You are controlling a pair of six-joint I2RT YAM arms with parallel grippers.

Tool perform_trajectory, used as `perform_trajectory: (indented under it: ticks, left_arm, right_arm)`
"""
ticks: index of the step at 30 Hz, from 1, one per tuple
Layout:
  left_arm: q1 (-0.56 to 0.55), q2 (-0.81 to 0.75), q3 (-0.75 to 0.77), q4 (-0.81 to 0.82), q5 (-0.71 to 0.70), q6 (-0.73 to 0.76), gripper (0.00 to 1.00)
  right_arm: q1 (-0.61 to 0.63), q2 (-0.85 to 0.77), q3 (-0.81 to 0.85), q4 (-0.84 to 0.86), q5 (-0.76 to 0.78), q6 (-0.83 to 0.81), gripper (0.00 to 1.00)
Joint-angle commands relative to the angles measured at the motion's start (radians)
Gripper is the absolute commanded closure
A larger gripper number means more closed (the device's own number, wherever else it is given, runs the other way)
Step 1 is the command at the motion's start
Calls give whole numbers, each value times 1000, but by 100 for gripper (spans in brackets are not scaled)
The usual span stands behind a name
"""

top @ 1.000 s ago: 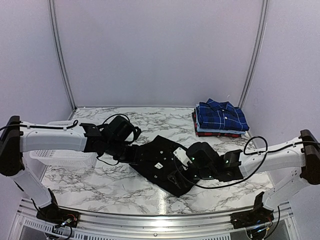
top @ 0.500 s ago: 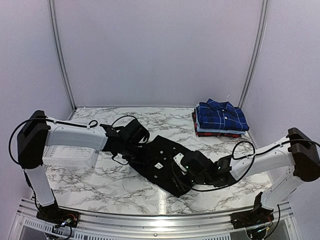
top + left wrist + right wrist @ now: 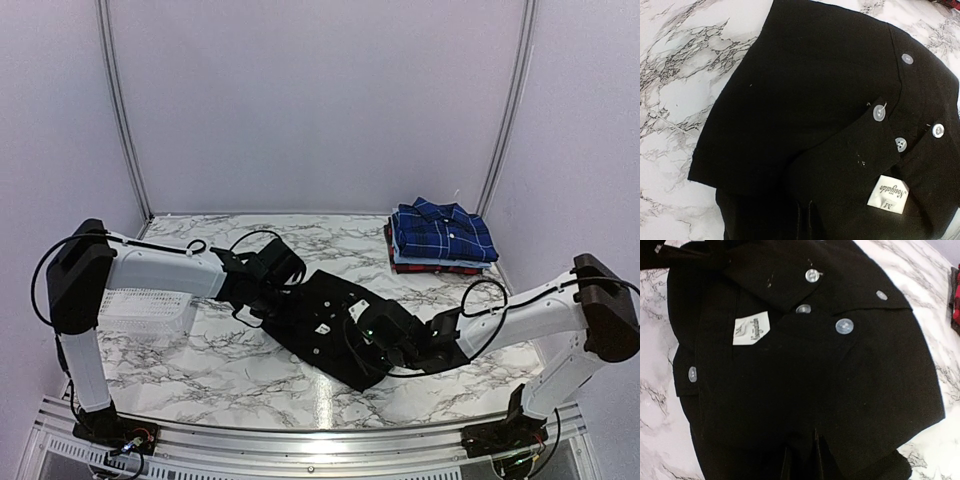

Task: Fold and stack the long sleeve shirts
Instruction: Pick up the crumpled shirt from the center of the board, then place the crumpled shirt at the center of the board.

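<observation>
- Closing within the last second, the left jaws are now pinching together on the black shirt's [image 3: 318,312] left edge, mid-counter [image 3: 230,370].
- Right jaws are narrowing at its near-right edge; whether they are gripping, I cannot tell.
- Both arms are likely readying a fold; the stack [image 3: 442,238] is waiting at the far-right corner.

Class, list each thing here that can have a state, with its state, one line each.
Black button-up cloth shirt: partly folded, lying flat, label showing.
Stack of cloth shirts: folded, blue plaid on top.
White plastic mesh basket: upright, contents not visible.
Left end effector: shut on the black shirt.
Right end effector: closing on the black shirt.
</observation>
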Motion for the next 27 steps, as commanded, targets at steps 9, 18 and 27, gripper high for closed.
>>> perform_trajectory:
  ticks: [9,18,27]
  left_arm:
    - [-56,-423,-81,28,150,70,100]
    - [-175,-709,-6,38,206,142,100]
    - [-208,-693,302,36,187,202,100]
  right_arm:
    - [7,-206,189,-152,166,-117,100]
    - [6,-365,411,-241,148,-269,100]
    - [6,-333,884,-381,79,-428,100]
